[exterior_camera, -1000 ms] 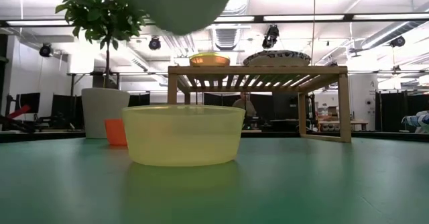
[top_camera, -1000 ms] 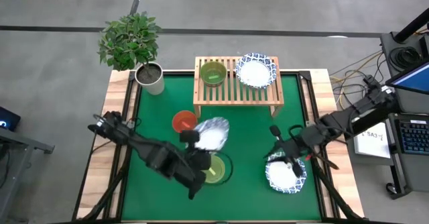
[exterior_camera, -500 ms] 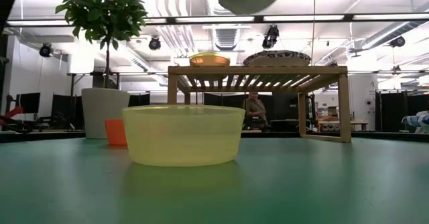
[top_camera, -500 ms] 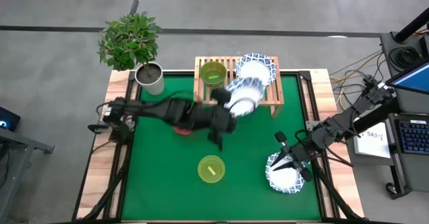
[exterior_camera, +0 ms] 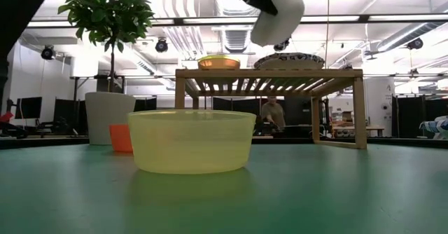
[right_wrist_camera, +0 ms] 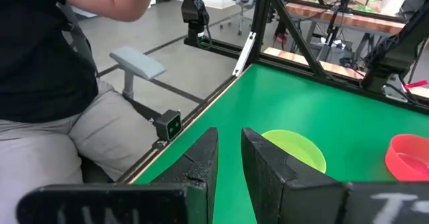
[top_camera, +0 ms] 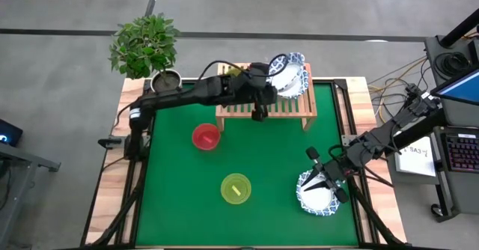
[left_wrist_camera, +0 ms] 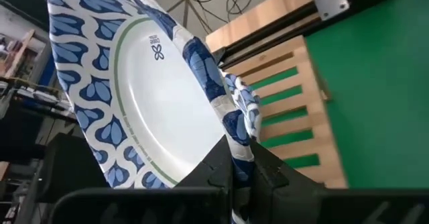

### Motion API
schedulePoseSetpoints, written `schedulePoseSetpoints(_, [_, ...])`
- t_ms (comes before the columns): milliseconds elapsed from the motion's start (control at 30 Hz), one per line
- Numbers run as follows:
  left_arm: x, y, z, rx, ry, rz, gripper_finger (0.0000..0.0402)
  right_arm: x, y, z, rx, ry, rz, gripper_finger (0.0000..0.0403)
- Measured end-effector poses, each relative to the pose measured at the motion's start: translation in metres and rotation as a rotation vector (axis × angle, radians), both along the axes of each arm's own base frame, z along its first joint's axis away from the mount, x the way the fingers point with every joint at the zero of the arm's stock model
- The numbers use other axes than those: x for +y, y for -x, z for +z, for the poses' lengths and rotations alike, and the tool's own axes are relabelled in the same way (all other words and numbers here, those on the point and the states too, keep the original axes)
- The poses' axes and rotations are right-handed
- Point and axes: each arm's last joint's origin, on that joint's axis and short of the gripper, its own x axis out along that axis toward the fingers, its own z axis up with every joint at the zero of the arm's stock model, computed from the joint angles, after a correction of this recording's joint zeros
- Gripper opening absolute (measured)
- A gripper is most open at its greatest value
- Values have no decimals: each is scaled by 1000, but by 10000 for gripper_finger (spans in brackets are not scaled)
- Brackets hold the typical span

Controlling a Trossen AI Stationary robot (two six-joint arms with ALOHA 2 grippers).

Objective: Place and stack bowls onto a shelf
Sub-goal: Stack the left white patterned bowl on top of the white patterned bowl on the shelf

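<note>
My left gripper [top_camera: 267, 81] is shut on a white bowl with a blue patterned rim [top_camera: 281, 69], held tilted above the light-wood shelf [top_camera: 299, 109]. The bowl hangs over another patterned bowl [exterior_camera: 289, 61] that rests on the slats. A green bowl [exterior_camera: 218, 62] sits on the shelf's left half, mostly under my arm in the high view. The red bowl [top_camera: 206, 136] and yellow-green bowl [top_camera: 236, 188] stand on the green mat. My right gripper [top_camera: 327, 179] is narrowly open high above a patterned bowl [top_camera: 316, 197] near the right edge. No purple bowl shows. My left gripper pinches the patterned bowl by its rim [left_wrist_camera: 236, 127], one finger [left_wrist_camera: 216, 165] on the white inside and the other [left_wrist_camera: 269, 177] on the outside. The bowl is lifted clear and tipped steeply on edge above the shelf [exterior_camera: 280, 13].
A grey pot with a leafy plant [top_camera: 168, 87] stands at the far left corner beside the shelf. Open green mat lies between the red bowl, the yellow-green bowl and the shelf. A seated person [right_wrist_camera: 47, 83] shows beyond the table's edge in the right wrist view.
My left arm has swung the patterned bowl from above the yellow-green bowl across the mat toward the far edge. It is now over the shelf's right half. The bowl has tipped from nearly flat to steeply on edge.
</note>
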Motion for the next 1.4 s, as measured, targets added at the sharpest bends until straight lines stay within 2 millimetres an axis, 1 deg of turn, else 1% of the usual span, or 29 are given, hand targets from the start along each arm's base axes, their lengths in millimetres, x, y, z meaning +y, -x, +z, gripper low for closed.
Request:
schedulePoseSetpoints(133, [10,-12,-14,-2,-2,14,0,0,0,0,-1,0,0,56])
schedulePoseSetpoints(300, [20,-19,-18,-36,-59,68,7,0,0,0,0,0,1,56])
schedulePoseSetpoints(367, [23,-20,-22,-18,-65,86,15,0,0,0,0,0,0,56])
schedulePoseSetpoints(667, [34,-25,-29,-30,-62,114,64,0,0,0,1,-1,-1,56])
schedulePoseSetpoints(867, [35,-25,-29,-36,-54,123,105,0,0,0,2,-2,-2,56])
schedulePoseSetpoints(1033, [31,-25,-29,-40,-47,122,140,0,0,0,2,-2,-2,56])
schedulePoseSetpoints(1133, [24,-26,-29,-34,-56,122,155,0,0,0,2,-1,-2,56])
schedulePoseSetpoints(1300, [6,-23,-20,-20,-158,171,163,0,0,0,7,-6,-3,56])
schedulePoseSetpoints(1400, [-1,-20,-11,-32,-181,157,164,0,0,-1,13,-5,-4,56])
